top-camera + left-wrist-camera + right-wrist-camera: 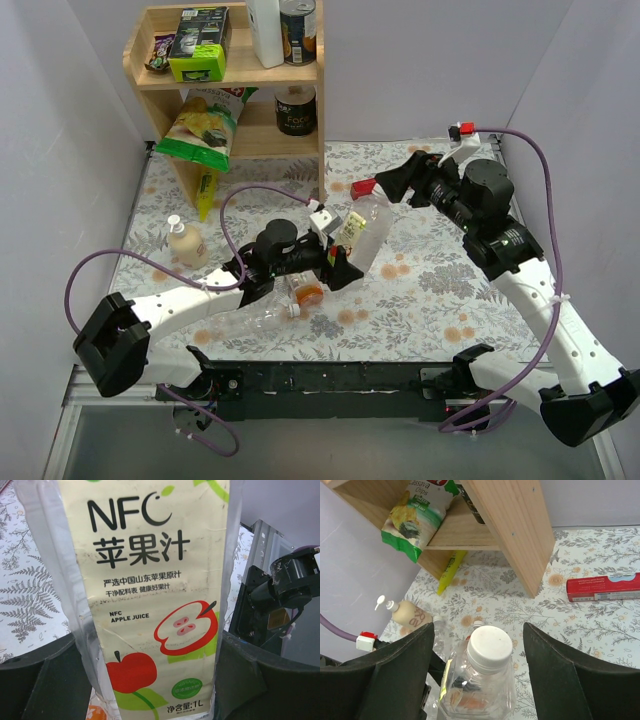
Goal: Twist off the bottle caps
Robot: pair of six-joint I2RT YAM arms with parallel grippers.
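My left gripper (335, 265) is shut on a large clear apple-juice bottle (362, 232) and holds it tilted above the table. Its label (150, 595) fills the left wrist view, pressed between my fingers (40, 685). The bottle's white cap (490, 647) is on. My right gripper (480, 680) is open with a finger on either side of the cap, not touching it; it also shows in the top view (398, 185). A clear bottle (255, 320) lies on the table near the front. A bottle with orange liquid (308, 293) lies under my left gripper.
A wooden shelf (235, 90) stands at the back left with a chips bag (205, 125), a white container (265, 30) and dark tins. A pump bottle (187, 243) stands at the left. A red box (605, 587) lies by the shelf foot.
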